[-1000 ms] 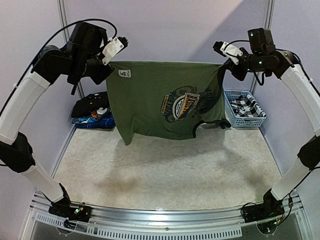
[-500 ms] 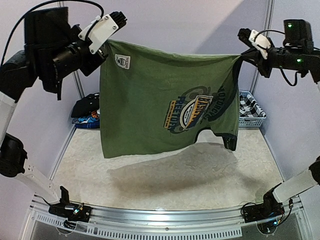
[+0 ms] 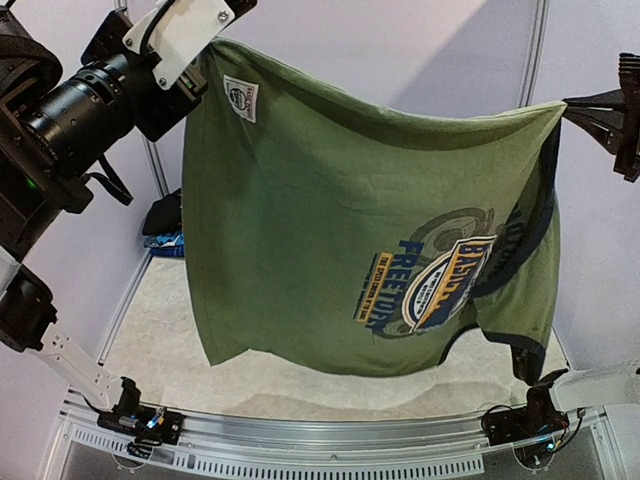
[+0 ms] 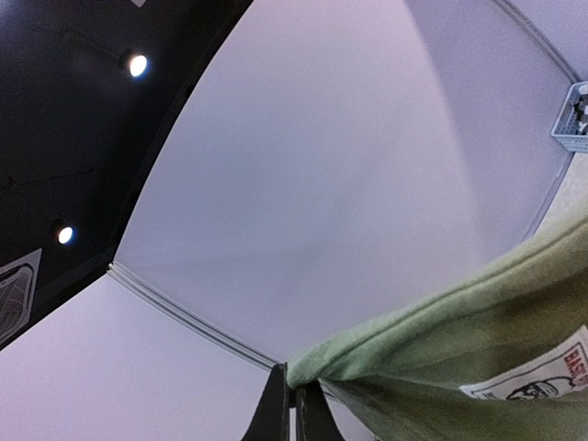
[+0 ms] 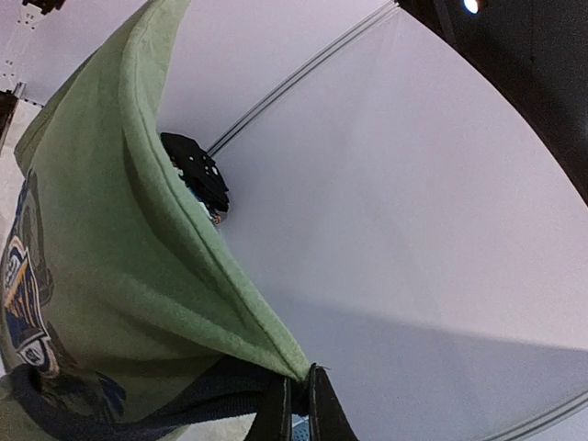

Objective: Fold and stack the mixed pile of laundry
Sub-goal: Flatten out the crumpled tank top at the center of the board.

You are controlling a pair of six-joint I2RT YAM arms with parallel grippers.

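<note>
While it hangs spread between the two arms, the olive-green T-shirt (image 3: 320, 220) fills most of the top view, held well above the pale tabletop (image 3: 150, 330). At the far left, behind the shirt's edge, dark folded garments (image 3: 165, 213) lie at the back of the tabletop. The left end effector (image 3: 212, 38) is closed tight on the shirt's upper left corner. The left wrist view shows its two dark fingers (image 4: 274, 415) pressed together with the doubled green edge pinched between them. Just below that corner sits a small white sewn label (image 3: 240, 98). The cloth drapes in soft diagonal folds. Its top edge sags toward the middle and its lower edge hangs free. Right of centre is the round blue-and-yellow logo (image 3: 435, 285), tilted. Dark navy trim (image 3: 541, 215) runs down the shirt's right side and curls under at the bottom. At the far right, the right end effector (image 3: 572, 106) is clamped on the opposite upper corner. In the right wrist view its fingers are together on green cloth and dark trim.
</note>
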